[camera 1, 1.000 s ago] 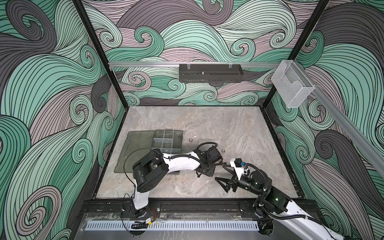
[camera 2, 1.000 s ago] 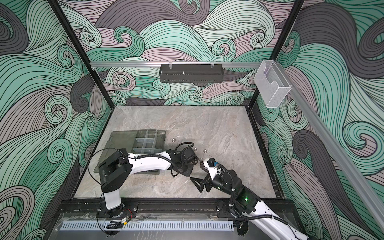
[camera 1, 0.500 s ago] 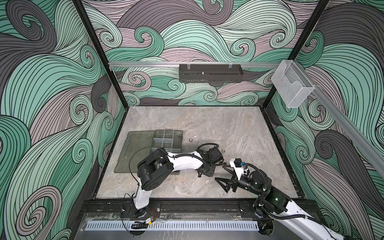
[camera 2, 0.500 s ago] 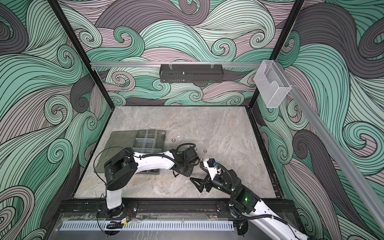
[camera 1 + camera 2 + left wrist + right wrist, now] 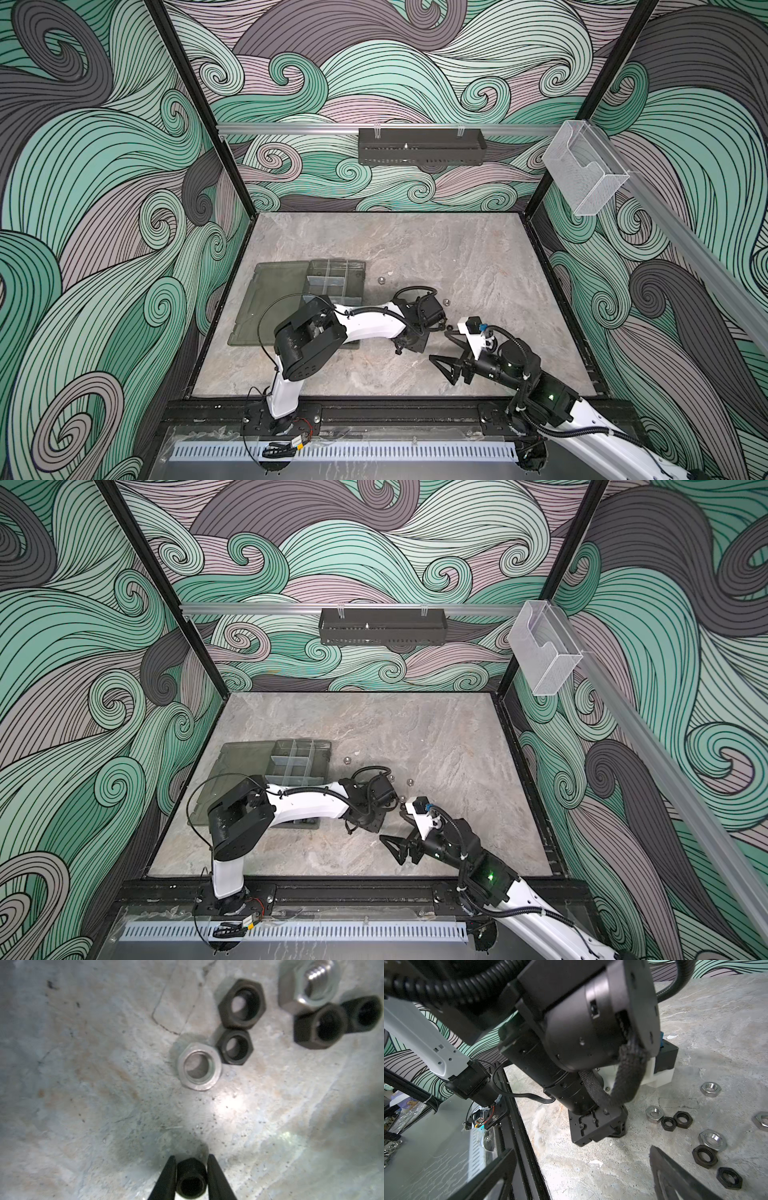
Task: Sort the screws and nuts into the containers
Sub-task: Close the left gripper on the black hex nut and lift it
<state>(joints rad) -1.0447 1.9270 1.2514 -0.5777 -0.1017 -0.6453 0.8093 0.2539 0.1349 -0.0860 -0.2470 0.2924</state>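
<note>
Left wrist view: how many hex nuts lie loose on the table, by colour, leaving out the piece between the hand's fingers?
Black nuts: 4
Silver nuts: 2
Total: 6

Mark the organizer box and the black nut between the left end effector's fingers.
organizer box (image 5: 274,286): a top view, on its open lid.
black nut (image 5: 191,1168): left wrist view, on its hex side.
</note>
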